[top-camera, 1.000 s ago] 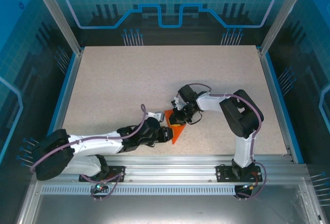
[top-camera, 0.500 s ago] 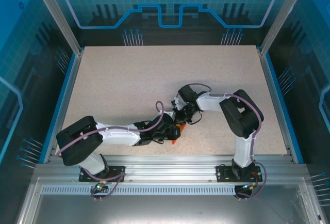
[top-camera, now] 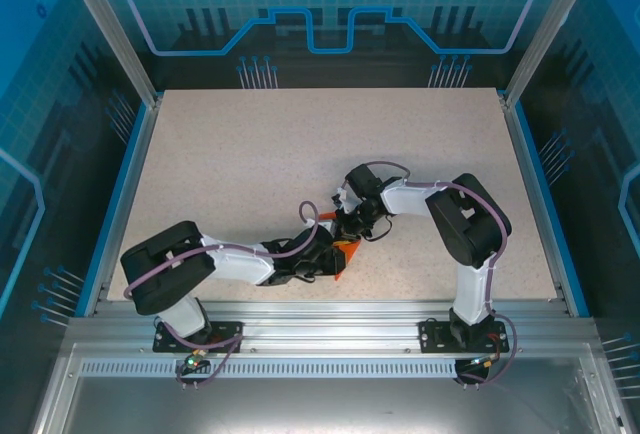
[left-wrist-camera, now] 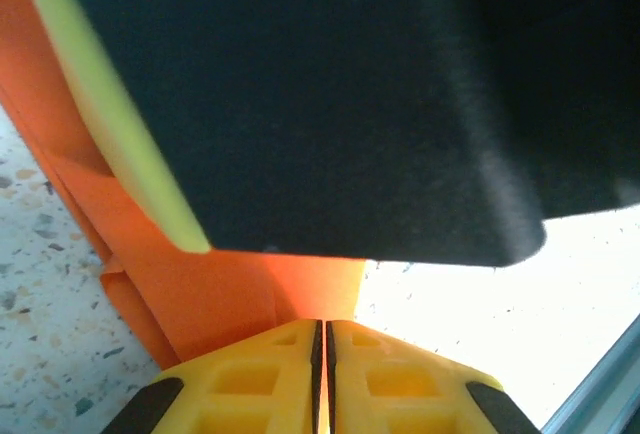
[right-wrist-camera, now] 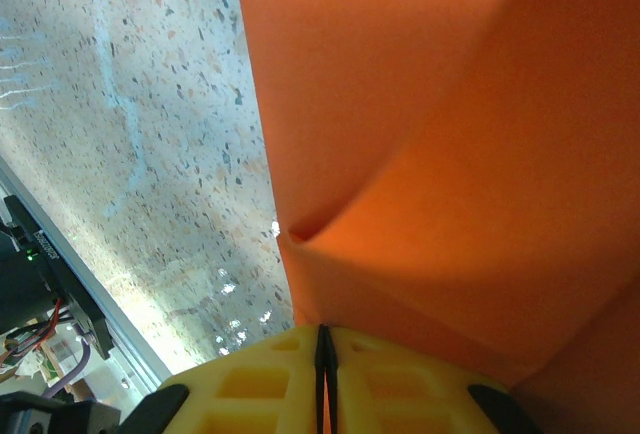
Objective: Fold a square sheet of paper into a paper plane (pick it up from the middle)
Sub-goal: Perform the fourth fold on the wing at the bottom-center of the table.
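**Top view.** The orange paper [top-camera: 346, 250] lies near the front middle of the counter [top-camera: 250, 154], and little of it shows between the two arms. It is a small creased wedge, not a flat square. The left pincer [top-camera: 333, 258] comes at it from the left and the right pincer [top-camera: 351, 233] from the far side, so the two meet over it.

**Left wrist view.** The left pincer's [left-wrist-camera: 320, 326] yellow fingertips are pressed together with only a hairline seam between them. A folded flap of the paper [left-wrist-camera: 210, 294] lies beneath and beyond the closed tips, so I judge it not pinched. The dark body just above is probably the right pincer [left-wrist-camera: 350, 104].

**Right wrist view.** The right pincer [right-wrist-camera: 322, 332] is likewise closed to a thin line, and a layered corner of the paper [right-wrist-camera: 420, 154] runs into it. The speckled counter [right-wrist-camera: 150, 134] lies to the left.

**Handling.** The paper is very light, thin and limp. It will sag where unsupported, slide on the smooth counter and tear if the two grips pull apart. Doubled layers and creases are stiffer, so a fold line near the middle is the safer place to grip, with a firm but gentle pinch.
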